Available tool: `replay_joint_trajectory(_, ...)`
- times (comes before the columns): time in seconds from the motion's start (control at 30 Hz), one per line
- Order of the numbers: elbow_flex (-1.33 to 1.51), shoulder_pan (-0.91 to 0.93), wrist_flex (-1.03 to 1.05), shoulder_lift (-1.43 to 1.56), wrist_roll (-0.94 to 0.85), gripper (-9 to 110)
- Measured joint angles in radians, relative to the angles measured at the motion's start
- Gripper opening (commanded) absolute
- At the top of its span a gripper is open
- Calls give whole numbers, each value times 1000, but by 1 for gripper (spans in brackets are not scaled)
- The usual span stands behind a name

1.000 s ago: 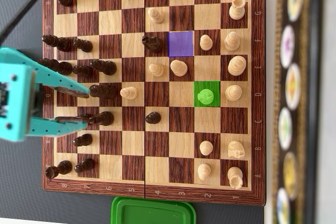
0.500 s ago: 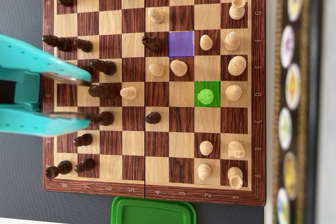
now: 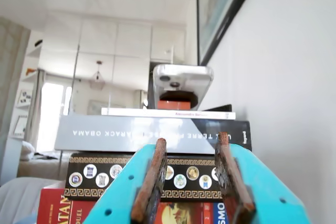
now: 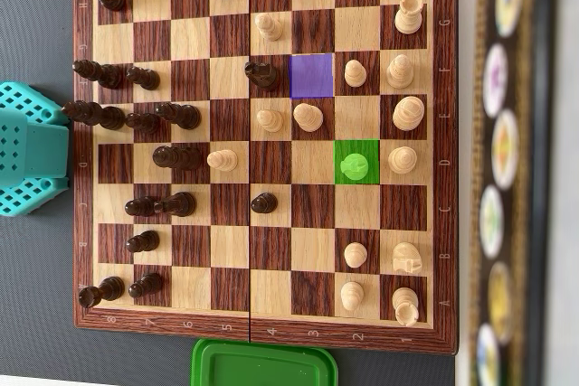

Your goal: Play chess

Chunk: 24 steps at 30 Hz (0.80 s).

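The wooden chessboard (image 4: 190, 246) fills the overhead view, with dark pieces (image 4: 176, 158) mostly on its left half and light pieces (image 4: 403, 160) mostly on its right. One light piece (image 4: 355, 166) stands on a square tinted green. A square tinted purple (image 4: 311, 75) is empty, next to a dark piece (image 4: 261, 73). My teal gripper (image 4: 52, 149) sits at the board's left edge, off the squares. In the wrist view the gripper (image 3: 191, 140) points level at a stack of books, open, with nothing between its rust-coloured fingers (image 3: 153, 174).
A green plastic lid (image 4: 262, 363) lies just below the board. A dark box with round badges (image 4: 502, 160) runs along the right side. In the wrist view, stacked books and game boxes (image 3: 152, 132) carry a phone (image 3: 181, 80) beside a white wall.
The gripper has drawn back to the left, off the dark pieces it hovered over, and now only its body shows at the board's edge. No chess piece moved.
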Motion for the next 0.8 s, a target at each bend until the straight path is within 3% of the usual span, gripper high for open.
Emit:
replay_joint_trajectory(0.53,72,2,-655,12,0,14)
replay_joint_trajectory(0.8,74,9,-884,14,0,14)
